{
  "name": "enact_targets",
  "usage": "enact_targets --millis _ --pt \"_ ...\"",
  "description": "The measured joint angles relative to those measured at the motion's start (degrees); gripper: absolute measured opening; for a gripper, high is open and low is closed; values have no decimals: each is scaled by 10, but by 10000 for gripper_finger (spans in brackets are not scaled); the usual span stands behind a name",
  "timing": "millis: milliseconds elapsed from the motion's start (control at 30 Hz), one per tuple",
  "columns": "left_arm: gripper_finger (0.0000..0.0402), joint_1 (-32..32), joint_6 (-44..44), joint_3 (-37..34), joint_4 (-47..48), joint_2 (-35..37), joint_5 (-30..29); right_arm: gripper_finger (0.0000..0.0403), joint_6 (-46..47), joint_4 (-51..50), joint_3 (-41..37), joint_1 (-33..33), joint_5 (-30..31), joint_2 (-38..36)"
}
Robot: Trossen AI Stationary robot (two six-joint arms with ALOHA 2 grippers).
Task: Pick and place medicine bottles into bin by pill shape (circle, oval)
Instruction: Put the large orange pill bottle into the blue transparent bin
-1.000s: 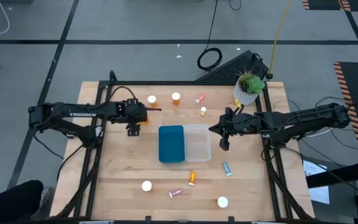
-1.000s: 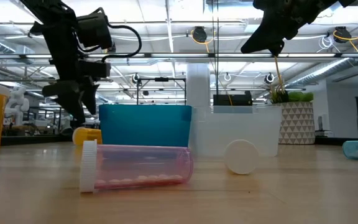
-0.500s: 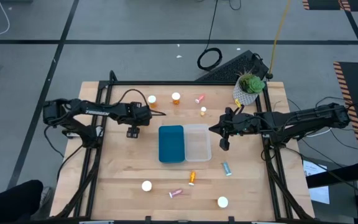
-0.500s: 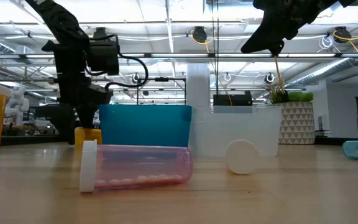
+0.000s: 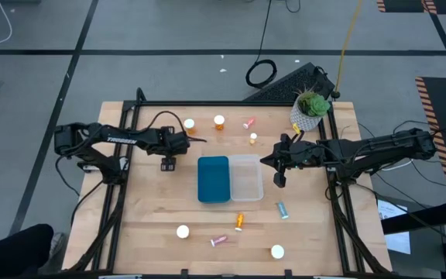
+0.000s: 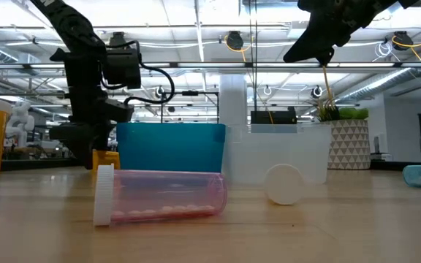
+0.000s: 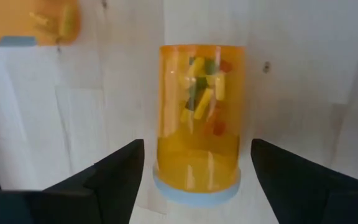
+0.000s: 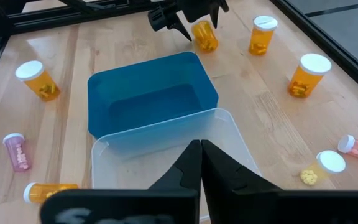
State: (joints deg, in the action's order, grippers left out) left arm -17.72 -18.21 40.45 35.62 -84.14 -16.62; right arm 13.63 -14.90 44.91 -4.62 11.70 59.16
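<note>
**Left gripper lined up over a lying amber bottle**

The left gripper (image 7: 191, 180) hangs low over the table with its two dark fingers (image 7: 114, 177) spread apart, one on each side of an amber-orange plastic pill bottle lying on its side (image 7: 197, 127). Neither finger touches the bottle, so nothing is held; the straddle looks like the set-up for a squeeze across the body. The bottle's pale cap end points toward the wrist camera, and the elongated yellow, green and orange pills inside show through the wall, which is probably what decides its bin.

From the right wrist view, the same bottle (image 8: 204, 35) lies just beyond the far rim of the blue rectangular plastic bin (image 8: 151, 99), with the clear plastic bin (image 8: 229, 134) touching the blue one on the near side. The two bins sit between the arms, likely so that either can reach them.

The right gripper (image 8: 201, 163) waits above the near edge of the clear bin, fingertips pressed together and holding nothing.

Other bottles stand or lie scattered around the bins, among them a pink bottle lying on the table (image 6: 163, 193) near the low camera.

White lettering runs along the left arm (image 5: 114, 140) and reads "TROSSEN". No bottle label is legible.
</note>
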Motion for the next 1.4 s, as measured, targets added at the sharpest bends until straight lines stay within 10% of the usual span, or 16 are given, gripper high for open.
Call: enact_targets --millis 367,1400 --pt "357 0 76 0 -11 0 1 0 0 -1 0 0 0 0" --pt "326 -66 -16 -75 -67 70 98 0 1 -1 0 -20 -13 0"
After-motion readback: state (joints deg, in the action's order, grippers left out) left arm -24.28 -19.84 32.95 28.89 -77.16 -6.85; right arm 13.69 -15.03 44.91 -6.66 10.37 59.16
